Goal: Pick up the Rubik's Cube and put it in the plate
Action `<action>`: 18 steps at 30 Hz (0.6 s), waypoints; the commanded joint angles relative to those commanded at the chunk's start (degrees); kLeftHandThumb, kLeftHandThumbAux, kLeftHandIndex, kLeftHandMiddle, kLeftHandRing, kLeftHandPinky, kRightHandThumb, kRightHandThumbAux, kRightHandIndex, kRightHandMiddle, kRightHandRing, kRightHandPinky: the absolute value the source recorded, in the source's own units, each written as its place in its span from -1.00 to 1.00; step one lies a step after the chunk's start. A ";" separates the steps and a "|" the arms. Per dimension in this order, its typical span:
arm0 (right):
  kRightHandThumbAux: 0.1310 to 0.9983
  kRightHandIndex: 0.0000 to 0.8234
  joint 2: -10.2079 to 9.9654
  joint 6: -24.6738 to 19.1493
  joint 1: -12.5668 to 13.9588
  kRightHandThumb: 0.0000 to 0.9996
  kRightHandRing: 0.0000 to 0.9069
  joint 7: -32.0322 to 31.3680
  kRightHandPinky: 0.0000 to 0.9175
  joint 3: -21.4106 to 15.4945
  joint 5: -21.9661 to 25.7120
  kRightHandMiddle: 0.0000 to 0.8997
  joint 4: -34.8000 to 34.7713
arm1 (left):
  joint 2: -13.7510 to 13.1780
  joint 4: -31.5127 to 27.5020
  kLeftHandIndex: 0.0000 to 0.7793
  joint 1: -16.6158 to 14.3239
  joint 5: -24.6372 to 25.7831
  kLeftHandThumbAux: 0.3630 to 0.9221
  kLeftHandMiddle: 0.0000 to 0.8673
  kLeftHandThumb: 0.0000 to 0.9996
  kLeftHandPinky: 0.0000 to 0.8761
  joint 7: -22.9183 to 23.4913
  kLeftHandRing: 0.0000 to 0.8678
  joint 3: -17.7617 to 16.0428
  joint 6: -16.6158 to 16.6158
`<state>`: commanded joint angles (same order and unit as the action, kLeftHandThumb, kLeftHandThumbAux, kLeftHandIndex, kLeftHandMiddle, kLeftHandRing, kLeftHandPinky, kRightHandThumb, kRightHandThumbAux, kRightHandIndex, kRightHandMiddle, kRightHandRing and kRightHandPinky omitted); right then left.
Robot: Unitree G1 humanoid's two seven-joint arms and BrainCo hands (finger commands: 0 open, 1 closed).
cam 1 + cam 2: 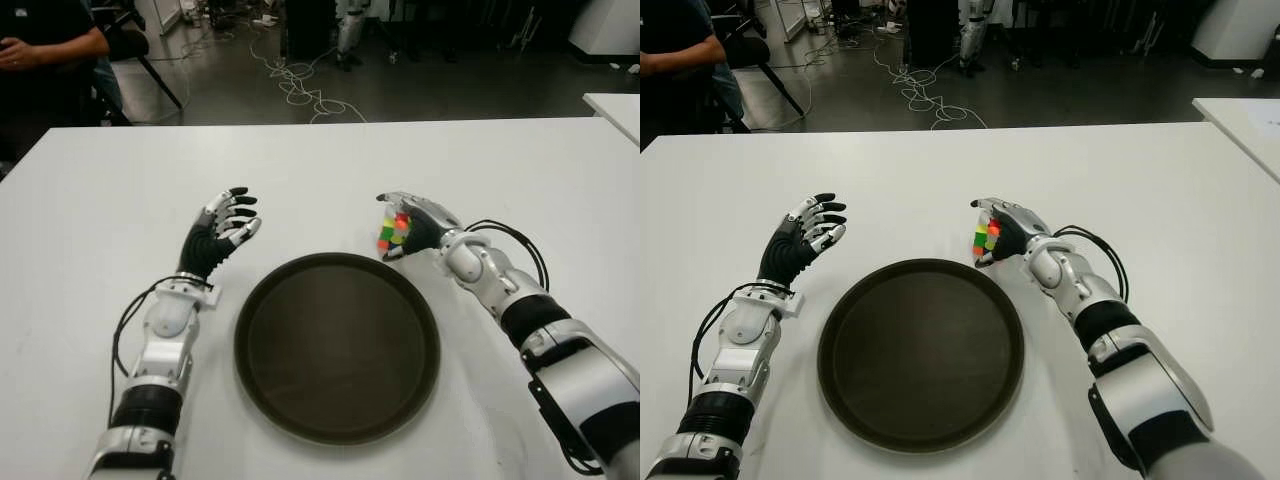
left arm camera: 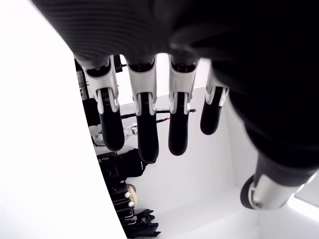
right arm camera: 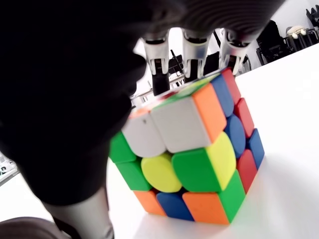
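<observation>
— Where is the Rubik's Cube (image 3: 189, 149)?
— It sits inside the open right hand (image 1: 412, 226), just beyond the far right rim of the round dark plate (image 1: 337, 346). In the right wrist view the fingers (image 3: 193, 52) reach beyond it and the thumb stands clear of it, so the hand does not grip it yet; its lower edge looks to meet the white desk (image 1: 120, 200).
— And the left hand (image 1: 222, 232)?
— It shows to the left of the plate, above the desk, fingers (image 2: 144, 124) stretched out and slightly spread, holding nothing.
— Anything else?
— A person's arm (image 1: 50, 45) shows at the far left corner, and cables (image 1: 300, 90) lie on the floor behind the desk
</observation>
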<state>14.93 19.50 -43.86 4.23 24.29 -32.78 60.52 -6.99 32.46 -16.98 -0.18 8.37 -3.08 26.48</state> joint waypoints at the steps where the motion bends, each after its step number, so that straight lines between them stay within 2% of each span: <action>1: 0.75 -0.65 -0.02 0.00 0.01 -1.00 -0.62 0.03 -0.61 -0.02 0.03 -0.64 0.03 | 0.02 0.01 -0.49 -0.01 0.09 -0.05 -0.36 -0.83 -0.36 0.05 -0.36 -0.02 -0.06; 9: 0.76 -0.62 -0.16 -0.18 -0.05 -1.00 -0.59 -0.12 -0.58 -0.18 0.29 -0.61 0.14 | 0.14 0.06 -0.49 -0.06 0.70 -0.04 -0.37 -0.78 -0.28 0.39 -0.34 -0.25 -0.34; 18: 0.75 -0.61 -0.27 0.40 0.04 -1.00 -0.61 0.58 -0.65 -0.18 0.25 -0.62 0.45 | 0.04 -0.13 -0.48 0.02 0.34 -0.07 -0.37 -0.81 -0.34 0.28 -0.35 -0.07 -0.23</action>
<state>14.66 19.90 -43.82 4.81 24.11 -32.54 60.97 -6.95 32.33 -16.97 0.17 8.65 -3.15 26.24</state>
